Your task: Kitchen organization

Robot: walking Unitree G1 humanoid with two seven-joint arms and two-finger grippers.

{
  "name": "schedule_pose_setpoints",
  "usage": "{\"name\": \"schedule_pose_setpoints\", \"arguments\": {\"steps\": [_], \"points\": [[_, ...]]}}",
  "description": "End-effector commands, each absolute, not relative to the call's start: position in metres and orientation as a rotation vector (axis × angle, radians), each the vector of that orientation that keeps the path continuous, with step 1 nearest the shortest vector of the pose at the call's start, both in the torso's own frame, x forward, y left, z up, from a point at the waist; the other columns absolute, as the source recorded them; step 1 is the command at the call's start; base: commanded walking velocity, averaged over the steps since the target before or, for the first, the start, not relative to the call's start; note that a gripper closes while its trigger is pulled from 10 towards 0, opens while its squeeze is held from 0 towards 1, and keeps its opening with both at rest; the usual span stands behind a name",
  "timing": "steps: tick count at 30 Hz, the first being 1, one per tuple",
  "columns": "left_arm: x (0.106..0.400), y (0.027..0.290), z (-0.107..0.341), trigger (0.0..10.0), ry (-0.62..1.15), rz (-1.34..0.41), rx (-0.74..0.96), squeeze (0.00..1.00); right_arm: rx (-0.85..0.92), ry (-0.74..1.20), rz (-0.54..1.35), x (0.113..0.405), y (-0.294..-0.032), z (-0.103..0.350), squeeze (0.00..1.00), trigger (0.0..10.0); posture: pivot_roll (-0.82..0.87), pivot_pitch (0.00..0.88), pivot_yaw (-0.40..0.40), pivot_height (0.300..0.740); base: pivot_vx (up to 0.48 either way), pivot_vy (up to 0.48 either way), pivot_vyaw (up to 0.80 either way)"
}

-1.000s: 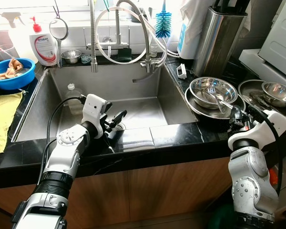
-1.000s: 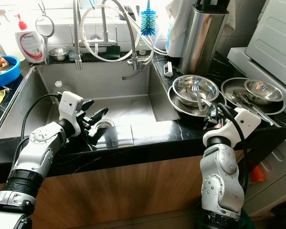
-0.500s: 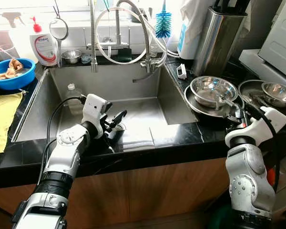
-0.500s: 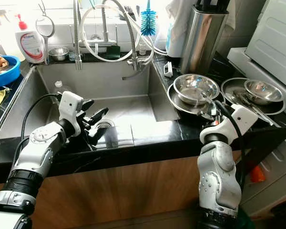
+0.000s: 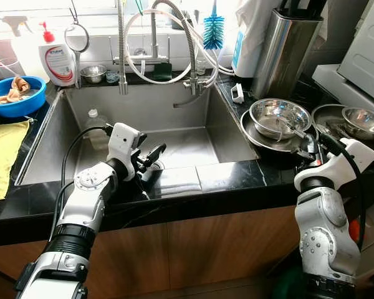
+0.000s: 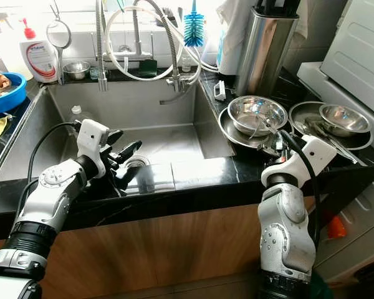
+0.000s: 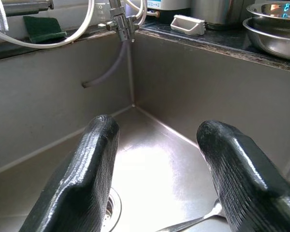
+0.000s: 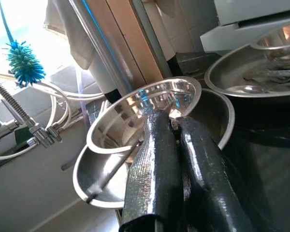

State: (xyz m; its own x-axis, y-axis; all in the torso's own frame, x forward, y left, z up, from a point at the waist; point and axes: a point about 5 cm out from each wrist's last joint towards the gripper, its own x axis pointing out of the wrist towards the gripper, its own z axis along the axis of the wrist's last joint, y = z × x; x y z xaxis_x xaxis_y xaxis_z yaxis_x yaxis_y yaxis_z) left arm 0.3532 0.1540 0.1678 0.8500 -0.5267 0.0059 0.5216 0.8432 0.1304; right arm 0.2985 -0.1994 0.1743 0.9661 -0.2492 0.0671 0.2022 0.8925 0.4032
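A small steel bowl (image 5: 278, 117) rests tilted inside a wider steel bowl (image 5: 260, 140) on the black counter to the right of the sink (image 5: 187, 106). My right gripper (image 5: 308, 146) is at the small bowl's near rim; in the right wrist view its fingers (image 8: 157, 159) are shut on that rim (image 8: 186, 92). A utensil (image 8: 111, 174) lies in the small bowl. My left gripper (image 5: 151, 161) hangs open over the sink floor near the drain (image 7: 112, 208), holding nothing. A spoon (image 7: 195, 222) lies on the sink floor beside it.
A steel plate with another bowl (image 5: 361, 121) sits at the far right. A tall steel knife holder (image 5: 285, 50) stands behind the bowls. Faucet hoses (image 5: 174, 43) and a blue brush (image 5: 213, 31) hang over the sink. A blue bowl (image 5: 14, 96), soap bottle (image 5: 57, 59) and yellow cloth (image 5: 3, 156) are at the left.
My right gripper moved in to the small bowl's near rim and closed on it, and the bowl tipped up out of its flat seat. The left arm has stayed still.
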Motion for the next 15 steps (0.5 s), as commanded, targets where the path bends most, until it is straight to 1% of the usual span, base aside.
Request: {"name": "schedule_pose_setpoints", "arguments": {"steps": [1, 15], "points": [[0.3519, 0.1541, 0.1675, 10.0, -0.049, -0.551, 0.141, 0.00, 0.398, -0.142, -0.210, 0.3015, -0.1958, 0.1817, 0.00, 10.0, 0.02, 0.000, -0.059, 0.740, 0.000, 0.000, 0.00], [0.3517, 0.1537, 0.1674, 10.0, -0.049, -0.553, 0.137, 0.00, 0.342, -0.155, -0.178, 0.3032, -0.1912, 0.1883, 0.00, 10.0, 0.02, 0.000, -0.060, 0.740, 0.000, 0.000, 0.00]]}}
